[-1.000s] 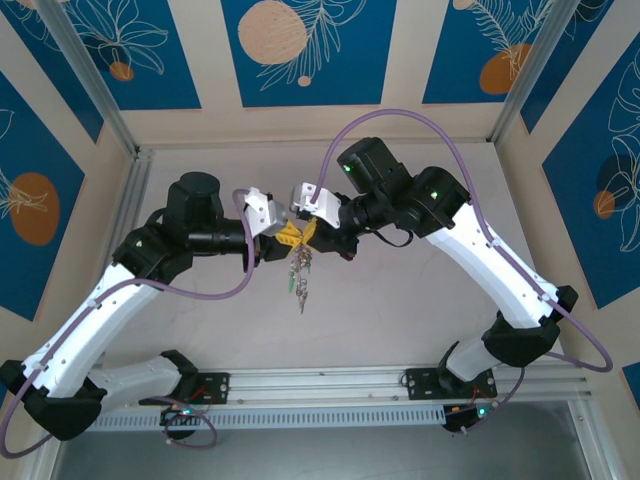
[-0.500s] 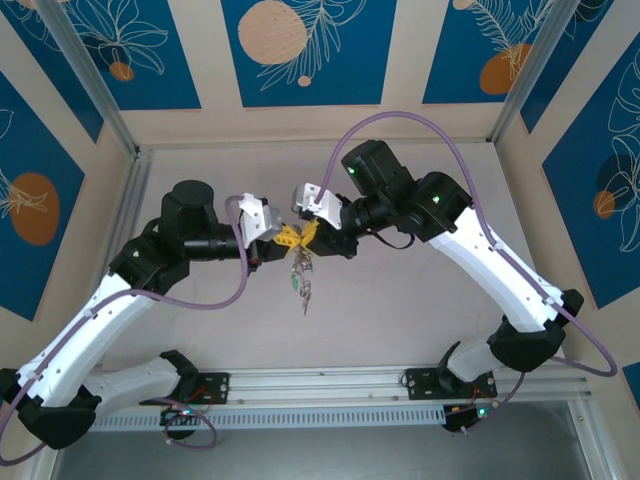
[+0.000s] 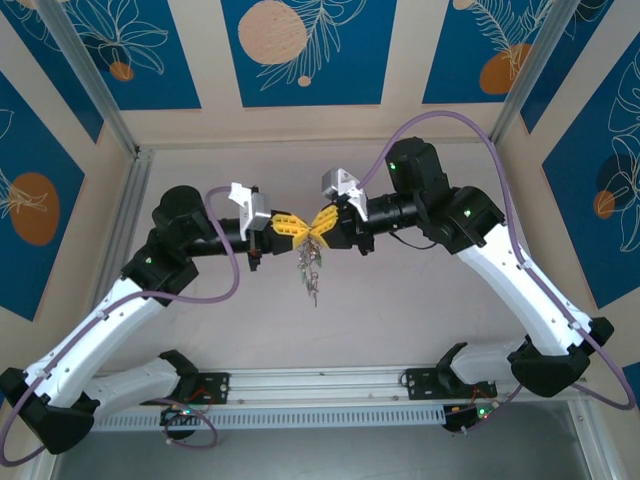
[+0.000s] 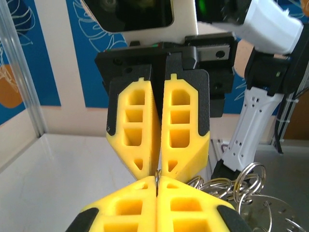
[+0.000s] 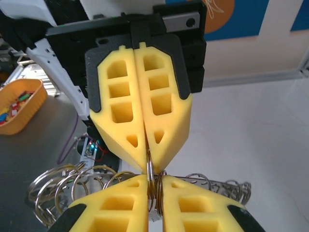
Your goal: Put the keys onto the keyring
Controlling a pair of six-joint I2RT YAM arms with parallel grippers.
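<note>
My left fingers [image 3: 287, 227] and my right fingers [image 3: 324, 222] meet tip to tip in the middle of the top view, raised above the pale counter [image 3: 420, 300]. The two arms reach in from the lower left and lower right.

Both pairs are pressed narrow, and both pinch the keyring [image 3: 308, 248]. In the left wrist view my left fingers [image 4: 128, 205] fill the bottom edge with their pads shut together. A thin wire of the ring comes out of the seam and runs up to the tips of the right fingers [image 4: 140, 130] facing them. In the right wrist view my right fingers [image 5: 116, 208] sit at the bottom with only a slit between them. Two or three turns of grey wire pass through that slit and up into the closed tips of the left fingers [image 5: 120, 111] above.

The keys [image 3: 315, 280] hang in a small bunch straight below the meeting point, apart from the counter. They are too small for me to tell their colours. More steel rings [image 5: 63, 186] fan out to the lower left and lower right of my right fingers. An orange bowl [image 5: 21, 104] of small coloured bits stands at the left edge of that view.
</note>
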